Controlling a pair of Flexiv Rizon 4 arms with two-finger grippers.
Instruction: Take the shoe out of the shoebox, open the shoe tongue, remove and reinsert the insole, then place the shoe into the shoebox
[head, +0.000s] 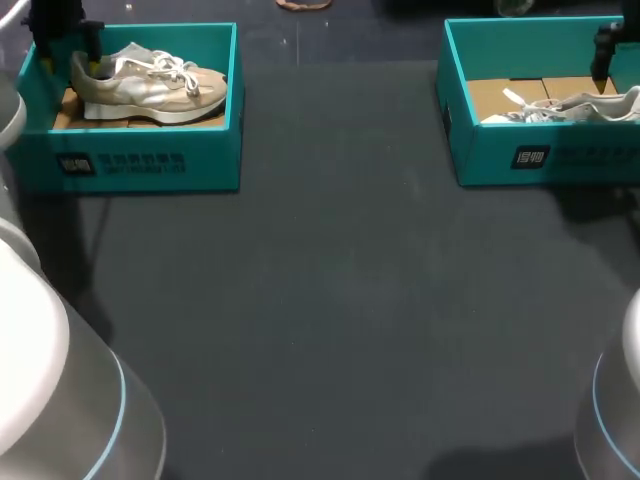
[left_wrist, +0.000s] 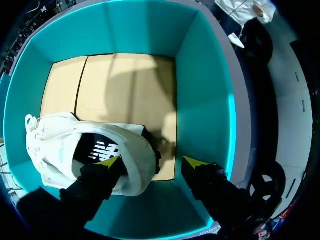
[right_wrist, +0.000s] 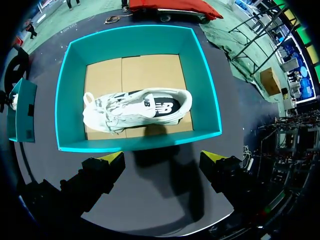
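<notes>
Step one: shoe not out yet. My left gripper (left_wrist: 151, 162) is down in the left shoebox (head: 140, 165), spread wide and holding nothing. One finger sits at the collar of the left shoe (head: 150, 85), the other is clear of the heel. Next I'd pinch the heel wall, then lift straight up past the box side. I'd set it down on the dark matte bench (head: 340, 300) between the boxes. The right shoe (head: 570, 108) lies in the right shoebox (head: 540, 155). My right gripper (right_wrist: 162, 159) hovers just outside it, spread apart, nothing held.
</notes>
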